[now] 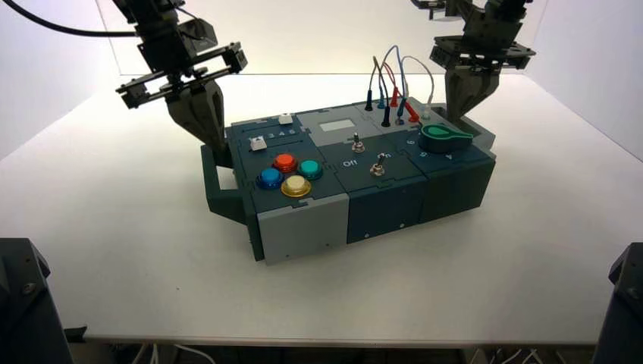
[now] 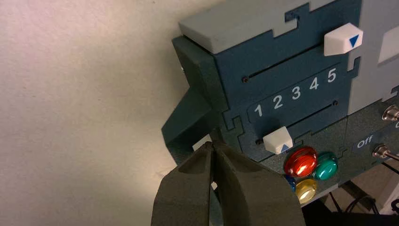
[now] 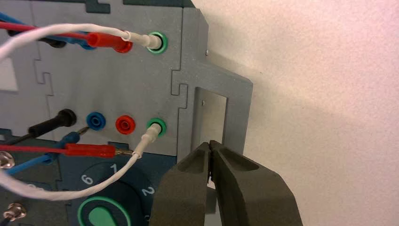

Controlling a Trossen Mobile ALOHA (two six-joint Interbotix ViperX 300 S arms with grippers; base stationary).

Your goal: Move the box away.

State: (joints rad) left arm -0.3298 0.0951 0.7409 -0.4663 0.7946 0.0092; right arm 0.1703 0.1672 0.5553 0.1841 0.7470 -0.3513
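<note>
Box (image 1: 379, 171) on table (image 1: 425, 288) | left gripper (image 1: 224, 155) — fingers together, at box's left handle | right gripper (image 1: 455, 117) — fingers together, by box's right handle | wires (image 1: 394, 72) looped above box

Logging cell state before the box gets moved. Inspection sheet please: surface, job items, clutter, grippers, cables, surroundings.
Surface: white table, box standing on it, turned at an angle.
Job items: box with red, blue, green and yellow buttons, two sliders, two toggle switches, green knob.
Clutter: nothing seen.
Grippers: left gripper at the box's left handle, right gripper at the right handle; jaws closed on both.
Cables: looped wires on the box; black cable at the left arm.
Surroundings: pale walls; loose cables below the table's near edge.
</note>
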